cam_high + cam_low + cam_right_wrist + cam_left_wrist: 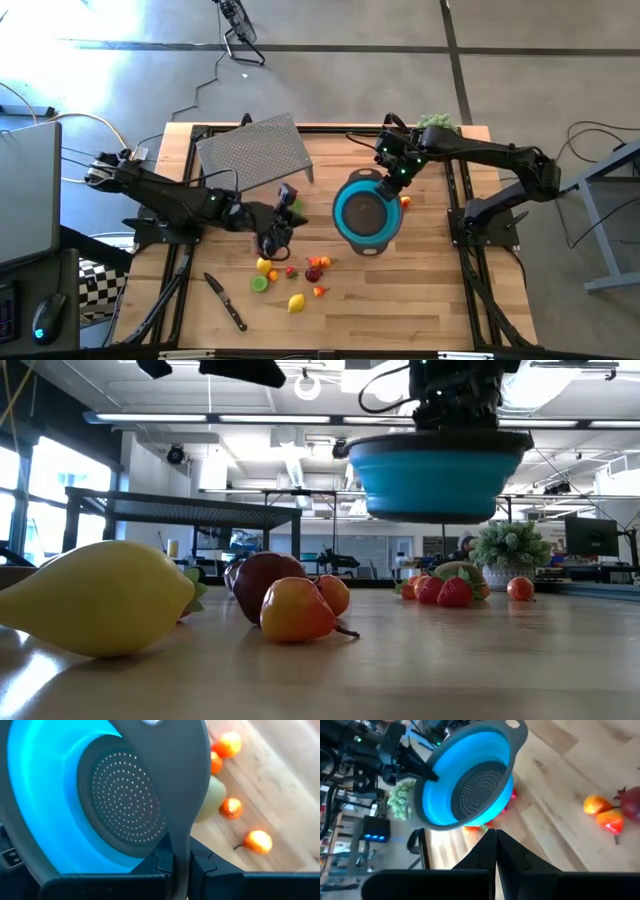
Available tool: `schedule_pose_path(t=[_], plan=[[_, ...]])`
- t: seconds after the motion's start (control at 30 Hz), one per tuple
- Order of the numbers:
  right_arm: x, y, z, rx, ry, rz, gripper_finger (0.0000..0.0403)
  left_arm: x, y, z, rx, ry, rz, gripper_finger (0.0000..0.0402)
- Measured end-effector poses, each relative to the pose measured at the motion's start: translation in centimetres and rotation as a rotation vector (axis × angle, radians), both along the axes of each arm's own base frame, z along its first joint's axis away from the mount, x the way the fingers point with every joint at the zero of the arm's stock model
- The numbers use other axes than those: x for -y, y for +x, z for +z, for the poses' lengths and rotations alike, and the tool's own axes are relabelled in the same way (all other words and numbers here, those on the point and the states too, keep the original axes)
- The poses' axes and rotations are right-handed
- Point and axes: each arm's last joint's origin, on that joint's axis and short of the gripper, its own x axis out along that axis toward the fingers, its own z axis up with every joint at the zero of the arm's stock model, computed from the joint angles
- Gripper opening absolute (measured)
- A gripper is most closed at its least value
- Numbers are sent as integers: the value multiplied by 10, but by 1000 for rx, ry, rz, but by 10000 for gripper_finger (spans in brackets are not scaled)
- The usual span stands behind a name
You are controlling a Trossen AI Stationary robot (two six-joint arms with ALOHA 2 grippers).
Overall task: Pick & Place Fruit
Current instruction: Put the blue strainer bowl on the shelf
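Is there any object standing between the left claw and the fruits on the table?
Nothing visible does. The left claw, shut and empty, hangs just beside the fruit cluster with bare wood between. The knife lies off to the side. The right claw holds the blue colander lifted.

Lemon (pixel 95 598) cut off by left edge in low view. Teal bowl (pixel 367 211) hid surface beneath it from above; fruit near its rim (pixel 406 201) mostly covered. In right wrist view bowl handle blocked own fingers (pixel 200 865). Small fruits (pixel 318 268) too small to identify overhead.
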Motion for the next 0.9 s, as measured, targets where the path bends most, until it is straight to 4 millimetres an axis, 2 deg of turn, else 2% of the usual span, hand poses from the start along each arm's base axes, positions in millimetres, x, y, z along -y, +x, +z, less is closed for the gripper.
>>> schedule_pose_path(t=[0.13,0.43,0.57,0.7,0.9], plan=[[-4,11,-7,13,44,26,9,2,3,-5,-24,-36,-19,1],[-18,50,-41,3,116,84,9,2,3,-12,-73,-61,14,1],[-18,64,-46,90,149,104,9,3,7,-20,-107,-50,16,1],[-17,69,-44,151,155,110,9,3,10,-26,-131,-30,29,1],[-15,66,-45,129,146,108,9,4,15,-28,-109,-30,38,1]])
